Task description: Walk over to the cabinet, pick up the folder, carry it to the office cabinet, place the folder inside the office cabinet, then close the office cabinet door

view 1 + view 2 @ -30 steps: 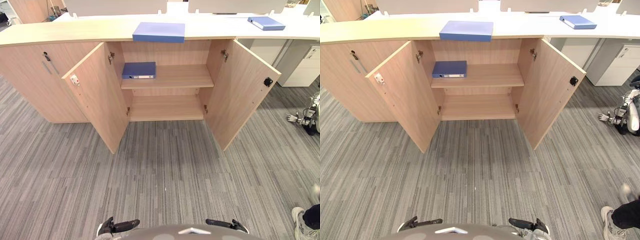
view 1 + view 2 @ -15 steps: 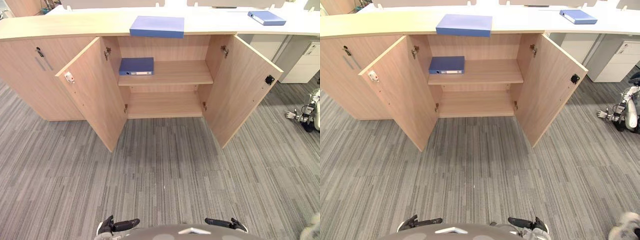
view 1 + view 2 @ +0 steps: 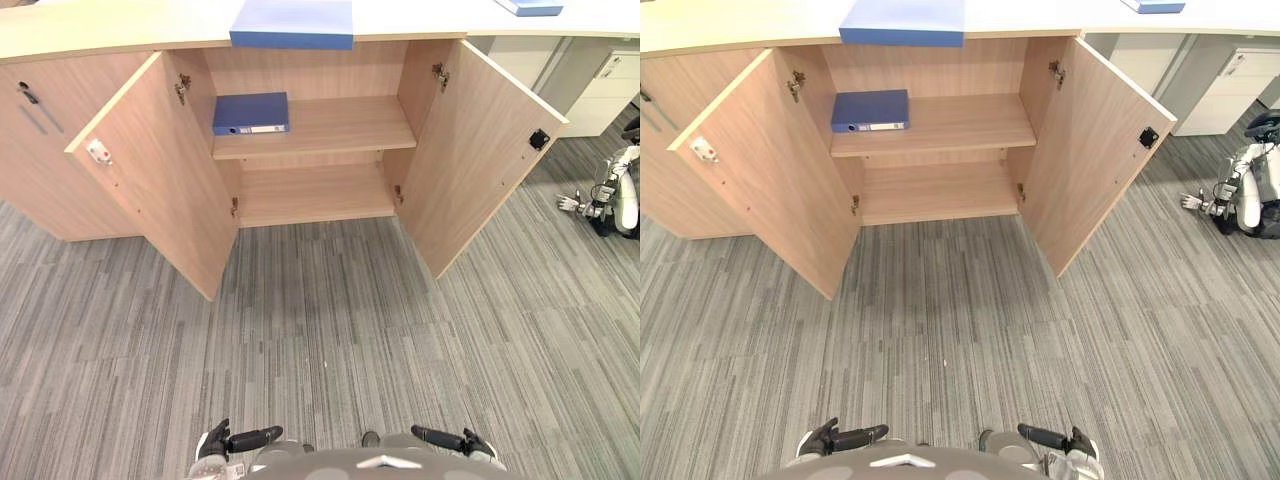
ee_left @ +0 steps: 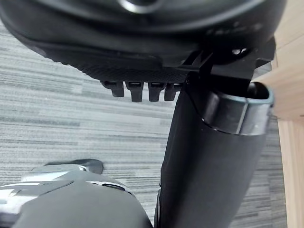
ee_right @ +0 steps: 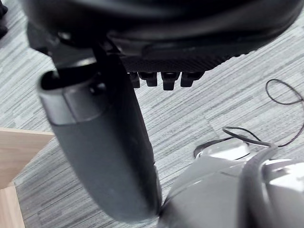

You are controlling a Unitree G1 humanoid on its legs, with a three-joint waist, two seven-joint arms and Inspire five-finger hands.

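The folder [image 3: 292,22], pale blue, lies flat on the countertop [image 3: 90,30] directly above the open office cabinet [image 3: 315,190]. Its long side overhangs the countertop's front edge.

Treat the folder as a stiff, light, flat cover with a smooth face that may slide under the fingertips. Take hold at the overhanging front edge, thumb below and fingers above. Support it with the other hand if it swings open.

A dark blue binder [image 3: 250,112] lies at the left end of the upper shelf [image 3: 350,125], so there is room to its right. The left door [image 3: 160,170] and right door [image 3: 485,150] both stand wide open. Another folder [image 3: 528,7] lies toward the countertop's right end, well apart.

Your left hand [image 3: 240,439] and right hand [image 3: 445,438] hang low over the carpet [image 3: 320,330], well short of the cabinet. Each holds nothing, with its fingers [image 4: 135,89] relaxed and clear of the thumb. Close the distance before you reach.

A second robot [image 3: 620,195] stands beyond the right door, so keep clear of it.
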